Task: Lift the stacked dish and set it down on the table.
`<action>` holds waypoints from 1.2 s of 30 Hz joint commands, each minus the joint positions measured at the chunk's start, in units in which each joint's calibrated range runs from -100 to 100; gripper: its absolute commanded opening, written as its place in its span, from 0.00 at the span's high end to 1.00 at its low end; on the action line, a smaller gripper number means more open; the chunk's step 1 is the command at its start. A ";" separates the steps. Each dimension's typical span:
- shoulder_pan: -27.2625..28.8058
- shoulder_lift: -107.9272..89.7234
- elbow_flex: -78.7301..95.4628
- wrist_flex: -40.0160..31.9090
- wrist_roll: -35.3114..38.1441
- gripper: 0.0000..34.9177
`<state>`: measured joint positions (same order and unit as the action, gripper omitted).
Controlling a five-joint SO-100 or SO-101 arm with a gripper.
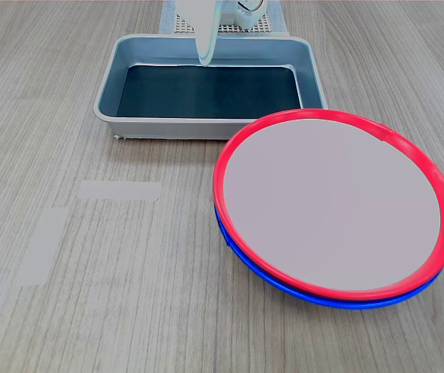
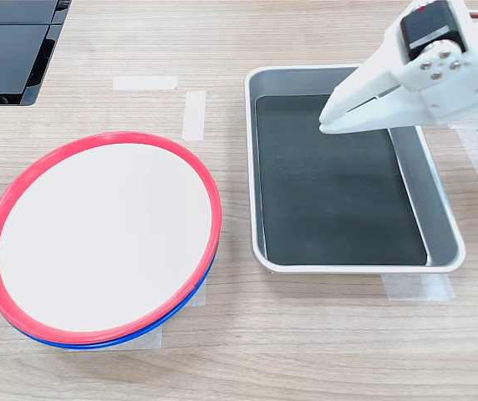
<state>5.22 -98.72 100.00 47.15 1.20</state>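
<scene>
The red-rimmed dish [image 1: 332,205] sits stacked on a blue-rimmed plate [image 1: 315,294] at the first exterior view's right, near side of the table [image 1: 129,311]. The white gripper [image 2: 329,123], jaws pressed together and empty, hangs above the grey tray [image 2: 339,269].

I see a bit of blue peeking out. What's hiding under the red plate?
Under the red-rimmed plate sits a blue-rimmed plate about the same size. Only its blue edge shows along the near side in both exterior views; its middle is covered, so its colour there cannot be seen.
</scene>
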 commanded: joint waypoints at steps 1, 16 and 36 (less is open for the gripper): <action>0.38 -0.26 0.00 0.19 -0.05 0.99; -2.92 -0.34 0.00 0.36 2.05 0.99; -16.84 57.66 -51.34 -0.80 6.89 0.77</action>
<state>-9.73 -51.41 60.62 46.00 7.64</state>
